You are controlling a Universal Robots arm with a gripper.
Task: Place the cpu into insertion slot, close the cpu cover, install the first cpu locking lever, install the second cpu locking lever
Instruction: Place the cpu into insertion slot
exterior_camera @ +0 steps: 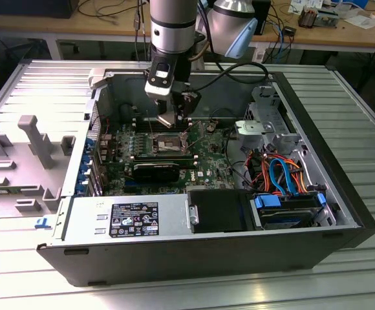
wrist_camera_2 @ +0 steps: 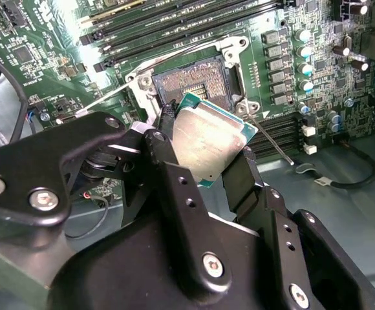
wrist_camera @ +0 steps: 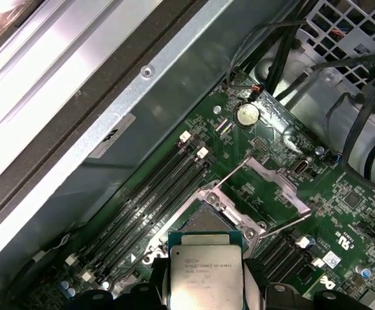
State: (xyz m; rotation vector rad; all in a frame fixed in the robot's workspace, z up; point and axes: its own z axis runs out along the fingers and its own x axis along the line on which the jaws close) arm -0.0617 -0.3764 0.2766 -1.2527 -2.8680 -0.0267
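- Inside the open computer case point(exterior_camera: 64, 258), which lies on the ribbed metal bench point(exterior_camera: 252, 290), the pincer point(wrist_camera_2: 203, 158) hangs over the green motherboard point(exterior_camera: 207, 165).
- The pincer is closed on the cpu point(wrist_camera_2: 213, 139). Its two black fingers point(wrist_camera_2: 165, 152) press on opposite edges, and the silvery top faces the cameras in both wrist views.
- The cpu is held in the air just above the insertion slot point(wrist_camera: 207, 218), close to one edge of it and not seated. It looks tilted in the second wrist view.
- The slot's dark centre lies bare inside its metal rim.
- The cpu cover point(wrist_camera: 275, 184) is swung back off the slot, beside one of its edges.
- Two thin wire locking levers point(wrist_camera_2: 271, 140) stick out from the rim, one on each side, clear of the opening.
- Long black memory slots point(wrist_camera: 152, 194) run just beside the socket.
- The case walls stand well apart from the socket, and blue and orange cables point(exterior_camera: 281, 174) bunch at the exterior view's right.
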